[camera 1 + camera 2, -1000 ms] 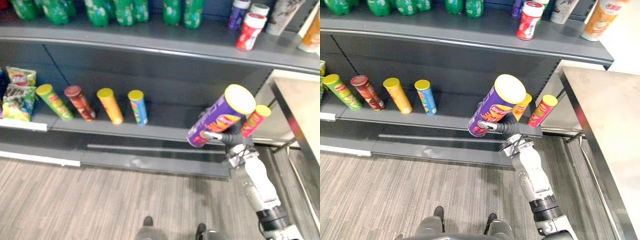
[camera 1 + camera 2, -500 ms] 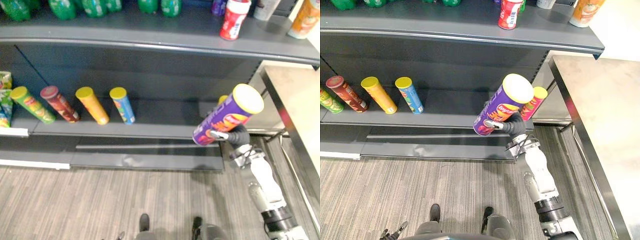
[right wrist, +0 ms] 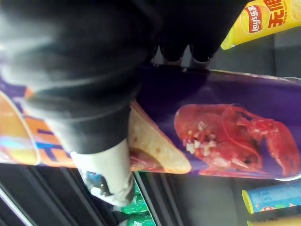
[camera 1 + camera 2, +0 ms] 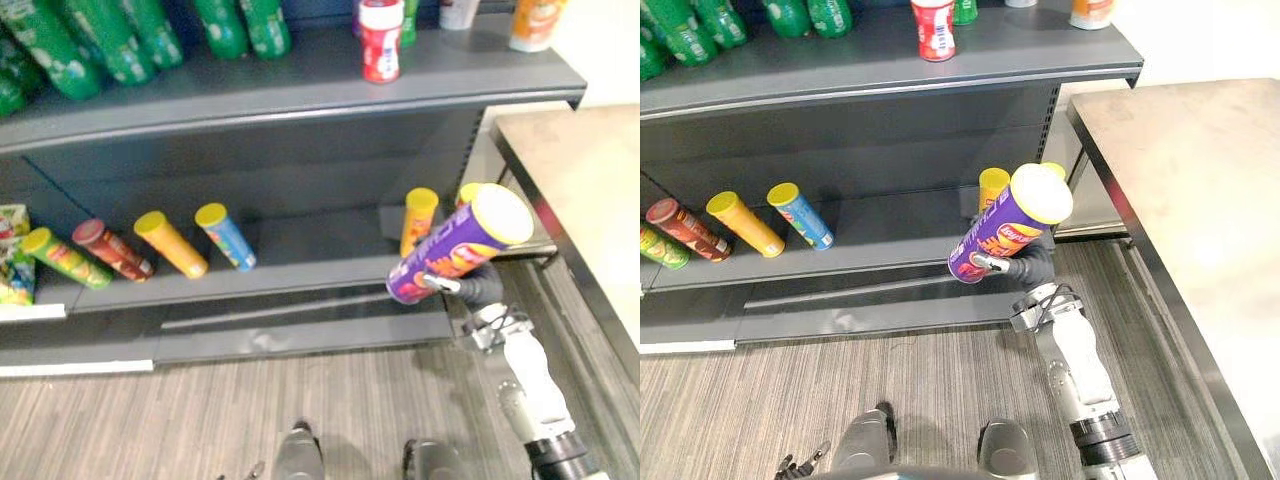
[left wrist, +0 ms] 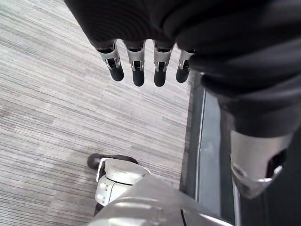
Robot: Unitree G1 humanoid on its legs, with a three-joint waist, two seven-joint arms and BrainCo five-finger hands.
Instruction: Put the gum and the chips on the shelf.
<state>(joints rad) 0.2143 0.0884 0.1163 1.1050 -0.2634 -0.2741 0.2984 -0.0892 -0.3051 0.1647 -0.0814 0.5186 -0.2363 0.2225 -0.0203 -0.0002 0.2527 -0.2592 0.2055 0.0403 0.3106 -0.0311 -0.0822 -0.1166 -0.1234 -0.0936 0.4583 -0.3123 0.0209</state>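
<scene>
Reaching toward a grey store shelf, the robot's right hand (image 4: 1028, 267) has its fingers and thumb curled round a tall purple can of chips (image 4: 1010, 236) near the can's base. The can is tilted, its pale yellow lid up and to the right, and it is held in the air in front of the right end of the lower shelf (image 4: 300, 270). Just behind it a yellow can (image 4: 418, 215) stands on that shelf. Further left on the same shelf is a row of four cans: blue (image 4: 225, 235), orange (image 4: 170, 243), red (image 4: 112, 250) and green (image 4: 60, 258). The upper shelf (image 4: 300, 90) carries green bottles (image 4: 245, 25) and a red canister with a white cap (image 4: 380, 40). A pale desk (image 4: 1180, 180) stands to the right. The left hand (image 5: 138, 75) hangs over the striped floor (image 5: 47, 117), fingers straight and holding nothing.
</scene>
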